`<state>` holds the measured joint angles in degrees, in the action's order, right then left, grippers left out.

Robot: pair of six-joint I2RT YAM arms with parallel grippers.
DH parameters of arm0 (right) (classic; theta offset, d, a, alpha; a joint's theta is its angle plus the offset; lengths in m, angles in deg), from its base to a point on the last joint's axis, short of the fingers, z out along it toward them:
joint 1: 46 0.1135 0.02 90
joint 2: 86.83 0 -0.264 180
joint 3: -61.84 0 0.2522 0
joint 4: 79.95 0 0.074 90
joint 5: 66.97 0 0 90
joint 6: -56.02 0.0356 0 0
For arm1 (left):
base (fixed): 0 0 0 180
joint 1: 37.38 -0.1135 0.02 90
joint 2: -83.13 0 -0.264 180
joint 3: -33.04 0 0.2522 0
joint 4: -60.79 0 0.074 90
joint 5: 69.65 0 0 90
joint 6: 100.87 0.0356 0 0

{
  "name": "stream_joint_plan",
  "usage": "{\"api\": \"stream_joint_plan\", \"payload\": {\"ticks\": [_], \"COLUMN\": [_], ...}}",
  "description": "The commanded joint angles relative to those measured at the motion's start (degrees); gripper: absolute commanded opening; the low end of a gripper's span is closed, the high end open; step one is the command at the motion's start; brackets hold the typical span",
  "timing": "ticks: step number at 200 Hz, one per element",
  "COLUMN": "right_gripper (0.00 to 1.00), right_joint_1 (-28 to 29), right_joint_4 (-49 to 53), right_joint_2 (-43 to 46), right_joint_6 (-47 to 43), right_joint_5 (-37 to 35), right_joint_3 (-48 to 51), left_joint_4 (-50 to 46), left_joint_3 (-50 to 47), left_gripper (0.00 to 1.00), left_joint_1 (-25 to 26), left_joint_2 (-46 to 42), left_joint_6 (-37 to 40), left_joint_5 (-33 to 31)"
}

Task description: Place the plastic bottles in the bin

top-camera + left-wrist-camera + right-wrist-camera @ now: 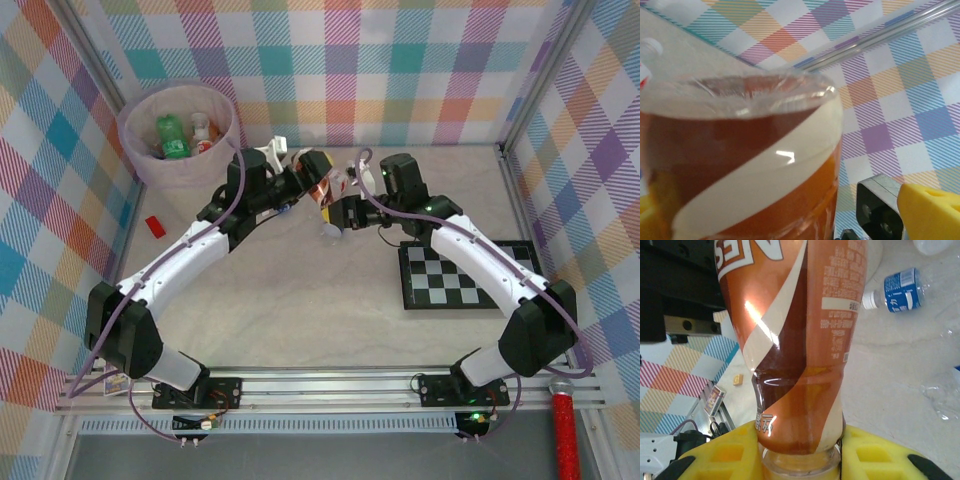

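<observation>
From above, you have the brown bottle (324, 192) at mid-scene, between the left gripper (316, 178) and the right gripper (334, 214). The bin (140, 150) stands well apart from it in the far left corner of the table (300, 290), with a green bottle (172, 135) inside.

On your left wrist camera, the brown bottle's wrapped body sits between the yellow fingers (930, 210). The one at the right stands clear of it, so this gripper is spread open around the bottle.

On your right wrist camera, the right gripper is clamped on the brown bottle's neck, with yellow fingers pressed to both sides. A blue-labelled bottle (896, 290) lies on the table behind.
</observation>
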<state>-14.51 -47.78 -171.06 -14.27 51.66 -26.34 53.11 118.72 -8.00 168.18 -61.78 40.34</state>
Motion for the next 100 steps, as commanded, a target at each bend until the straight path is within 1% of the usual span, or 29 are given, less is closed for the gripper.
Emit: {"api": "stream_joint_plan", "payload": {"ticks": [1,14,29,55,70,83,100], "right_gripper": [0.13,0.13,0.13,0.14,0.15,0.15,0.17], "right_joint_1": [0.51,0.53,0.55,0.51,0.51,0.52,0.51], "right_joint_4": [-5.56,-6.49,-7.98,-9.03,-9.69,-9.75,-10.10], "right_joint_2": [0.03,-0.70,-1.09,-1.11,-0.76,-0.44,-0.03], "right_joint_6": [1.63,1.84,2.80,3.54,3.85,3.92,3.98], "right_joint_5": [1.36,1.35,2.11,2.97,3.02,3.02,3.08], "right_joint_3": [0.88,1.32,1.72,1.97,2.58,2.91,3.44], "left_joint_4": [5.92,7.56,7.07,8.24,8.40,8.24,8.09], "left_joint_3": [0.09,1.40,3.29,3.55,3.42,3.40,3.58], "left_gripper": [0.94,0.85,0.78,0.65,0.62,0.57,0.54], "left_joint_1": [0.92,0.89,0.93,0.94,0.94,0.93,0.94], "left_joint_2": [2.07,3.99,5.75,7.00,6.96,6.87,7.01], "left_joint_6": [-3.81,-5.43,-5.66,-6.55,-6.41,-6.21,-6.21], "left_joint_5": [0.19,0.38,0.45,-0.43,-1.24,-1.82,-2.15]}}
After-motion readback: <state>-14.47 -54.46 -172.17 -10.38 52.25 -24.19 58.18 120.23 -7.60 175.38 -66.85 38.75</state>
